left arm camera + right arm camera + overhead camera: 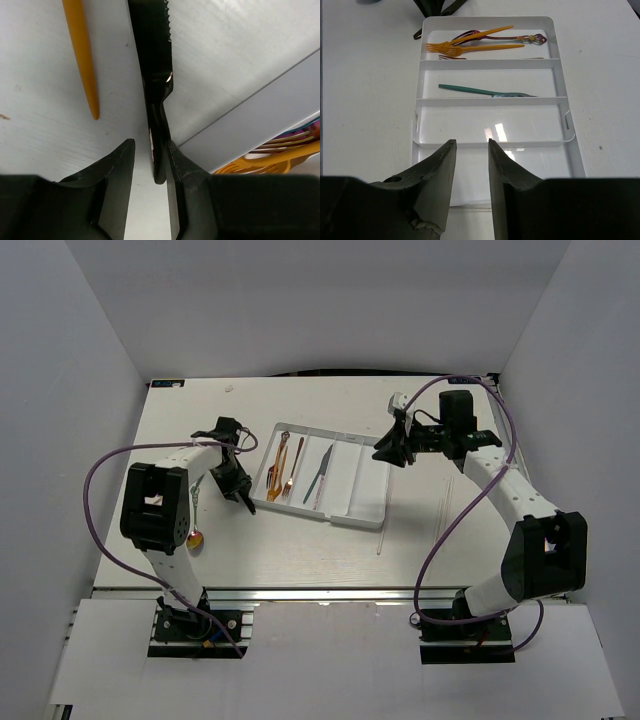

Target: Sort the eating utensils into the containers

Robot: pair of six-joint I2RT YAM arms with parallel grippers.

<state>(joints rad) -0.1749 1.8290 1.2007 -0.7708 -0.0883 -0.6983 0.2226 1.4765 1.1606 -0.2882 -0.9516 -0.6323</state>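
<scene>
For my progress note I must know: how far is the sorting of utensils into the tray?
Done: orange forks lie in one end compartment of the tray, a teal knife in the next. In hand: the left fingers straddle a black knife, not yet lifted. Left: that knife, an orange piece beside it, a spoon near the left arm, chopsticks right of the tray.

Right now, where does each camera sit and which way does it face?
Top external: above and behind the bases, looking down on table and white tray; left arm and right arm show.
Left wrist: on the left arm, looking down at a black knife inside the left claw.
Right wrist: on the right arm, facing across the tray's orange forks and teal knife; right claw shows.
Shared: tray and orange forks, both wrist views.
</scene>
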